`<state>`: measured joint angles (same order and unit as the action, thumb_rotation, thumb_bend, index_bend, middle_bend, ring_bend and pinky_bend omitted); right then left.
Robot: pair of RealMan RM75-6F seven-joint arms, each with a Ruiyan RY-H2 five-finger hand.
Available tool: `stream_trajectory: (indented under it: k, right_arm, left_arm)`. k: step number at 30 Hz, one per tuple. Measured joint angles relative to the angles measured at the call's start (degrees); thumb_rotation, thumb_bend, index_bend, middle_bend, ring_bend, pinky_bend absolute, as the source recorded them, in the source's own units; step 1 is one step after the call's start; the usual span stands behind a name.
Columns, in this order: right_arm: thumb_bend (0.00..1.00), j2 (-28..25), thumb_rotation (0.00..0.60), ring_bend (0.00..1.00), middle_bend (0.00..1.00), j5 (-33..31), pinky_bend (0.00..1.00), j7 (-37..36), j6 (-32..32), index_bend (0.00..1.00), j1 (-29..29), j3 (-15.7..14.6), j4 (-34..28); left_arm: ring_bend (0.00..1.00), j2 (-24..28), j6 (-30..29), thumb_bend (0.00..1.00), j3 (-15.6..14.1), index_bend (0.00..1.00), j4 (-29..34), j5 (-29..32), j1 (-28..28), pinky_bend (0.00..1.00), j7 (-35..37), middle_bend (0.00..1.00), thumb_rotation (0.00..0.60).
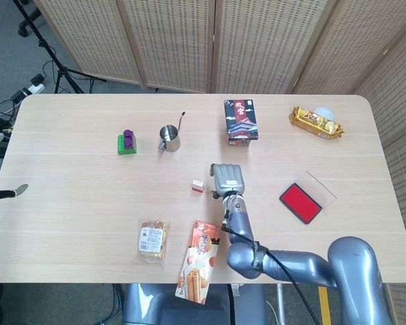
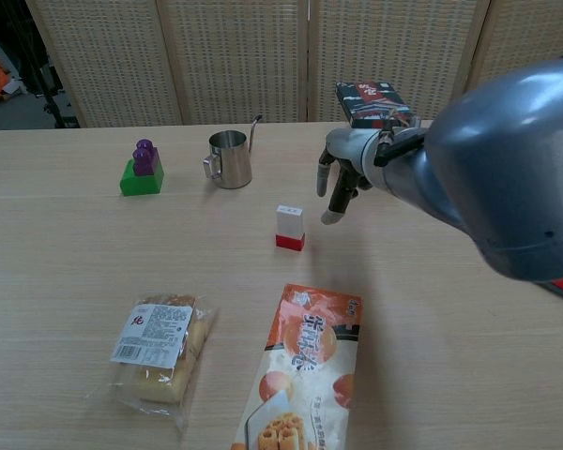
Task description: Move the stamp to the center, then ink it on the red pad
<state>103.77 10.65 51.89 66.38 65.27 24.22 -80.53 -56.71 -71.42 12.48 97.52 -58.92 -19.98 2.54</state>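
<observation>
The stamp [image 1: 198, 185] [image 2: 290, 228] is a small white block with a red base, standing upright near the middle of the table. My right hand [image 1: 228, 179] [image 2: 342, 178] hovers just to its right, fingers apart and pointing down, not touching it and holding nothing. The red ink pad [image 1: 301, 202] lies open toward the right side; in the chest view my right arm hides nearly all of it. My left hand [image 1: 5, 191] shows only partly at the table's left edge, with fingers spread and nothing in them.
At the back stand a green block with a purple piece [image 1: 126, 143], a metal cup [image 1: 169, 138], a dark box [image 1: 241, 122] and a gold snack packet [image 1: 315, 122]. A bread packet [image 1: 152, 238] and an orange snack bag [image 1: 200, 261] lie near the front edge.
</observation>
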Motion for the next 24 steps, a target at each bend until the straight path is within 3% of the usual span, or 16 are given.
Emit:
stream_trajectory:
  k: [4,24]
  right_arm:
    - [0.41,2.4,0.600,0.96,0.88,-1.0,1.00,0.3,0.7,0.37,1.0,1.0,2.0]
    - [0.41,8.9,0.600,0.96,0.88,0.3,1.00,1.2,1.6,0.37,3.4,2.4,8.5]
  left_arm:
    - [0.00,0.3,0.3,0.00,0.3,0.00,0.0,0.0,0.2,0.00,0.6,0.00,0.600]
    - [0.00,1.6,1.4,0.00,1.5,0.00,-0.2,0.1,1.3,0.00,3.0,0.00,0.600]
